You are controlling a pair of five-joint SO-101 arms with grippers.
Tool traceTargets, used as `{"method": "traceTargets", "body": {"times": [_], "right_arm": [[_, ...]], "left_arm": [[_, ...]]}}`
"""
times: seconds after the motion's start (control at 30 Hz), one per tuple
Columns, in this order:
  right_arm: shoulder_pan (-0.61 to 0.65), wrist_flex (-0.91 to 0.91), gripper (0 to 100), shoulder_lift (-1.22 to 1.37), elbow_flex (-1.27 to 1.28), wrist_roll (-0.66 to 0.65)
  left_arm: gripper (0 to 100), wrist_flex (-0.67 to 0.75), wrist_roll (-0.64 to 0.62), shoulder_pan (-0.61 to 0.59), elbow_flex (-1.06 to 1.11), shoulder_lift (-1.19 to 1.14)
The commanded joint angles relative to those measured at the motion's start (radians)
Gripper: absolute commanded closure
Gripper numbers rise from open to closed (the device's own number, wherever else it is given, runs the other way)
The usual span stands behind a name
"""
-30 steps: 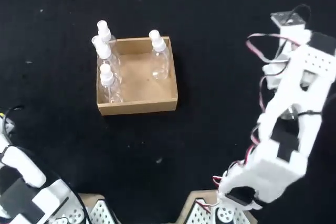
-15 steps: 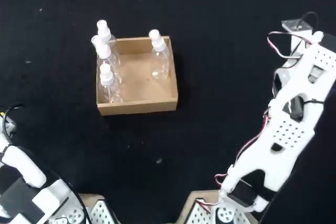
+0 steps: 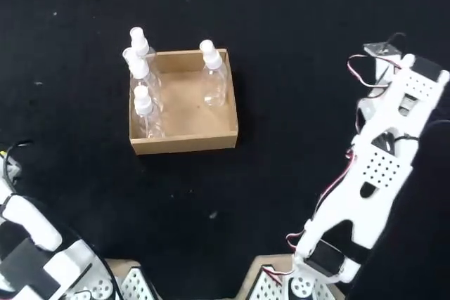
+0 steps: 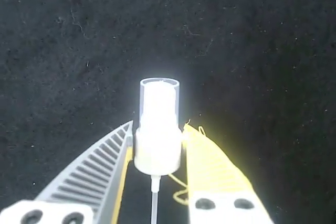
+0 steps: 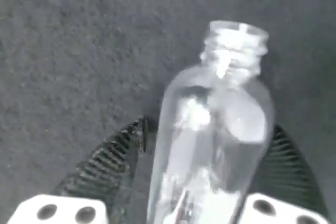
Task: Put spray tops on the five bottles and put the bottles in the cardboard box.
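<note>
Clear uncapped plastic bottle (image 5: pixel 212 114) lies between the open fingers of the right gripper (image 5: pixel 207 129), its long axis running out from the wrist, threaded neck leading. The left gripper (image 4: pixel 157 139) pinches a white spray top (image 4: pixel 159 103), its dip tube trailing back. In the high view, a brown cardboard box (image 3: pixel 184 140) lies upper left of centre. Four capped upright bottles (image 3: pixel 213 75) stand at its left and far sides, with wide black table (image 3: pixel 288 82) to its right.

Right wrist view: the bottle (image 5: pixel 215 129) is blurred, and its base is cut off by the picture's edge. Left wrist view: the spray top (image 4: pixel 158 135) has its dip tube (image 4: pixel 154 198) running off the edge. High view: an arm (image 3: pixel 31 230) is cut off at the corner.
</note>
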State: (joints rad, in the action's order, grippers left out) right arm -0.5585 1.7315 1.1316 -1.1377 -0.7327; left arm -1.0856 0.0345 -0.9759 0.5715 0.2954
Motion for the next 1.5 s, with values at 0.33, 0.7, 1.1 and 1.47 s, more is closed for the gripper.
{"method": "traceTargets", "body": {"times": [0.33, 0.7, 1.1, 1.47], "right_arm": [[0.02, 0.035, 98.7, -0.038, -0.05, 0.11], [0.089, -0.006, 98.7, -0.615, 0.619, 0.192], [0.006, -0.48, 98.6, -1.138, 1.532, 0.115], [-0.127, -0.462, 68.6, -1.188, 1.655, 0.048]], "left_arm": [[97, 0.003, 0.002, -0.004, -0.062, 0.006], [97, 0.014, 0.002, -0.004, -0.064, 0.014], [97, 0.037, 0.008, -0.005, -0.059, 0.006], [97, 0.037, 0.002, -0.004, -0.064, 0.014]]}}
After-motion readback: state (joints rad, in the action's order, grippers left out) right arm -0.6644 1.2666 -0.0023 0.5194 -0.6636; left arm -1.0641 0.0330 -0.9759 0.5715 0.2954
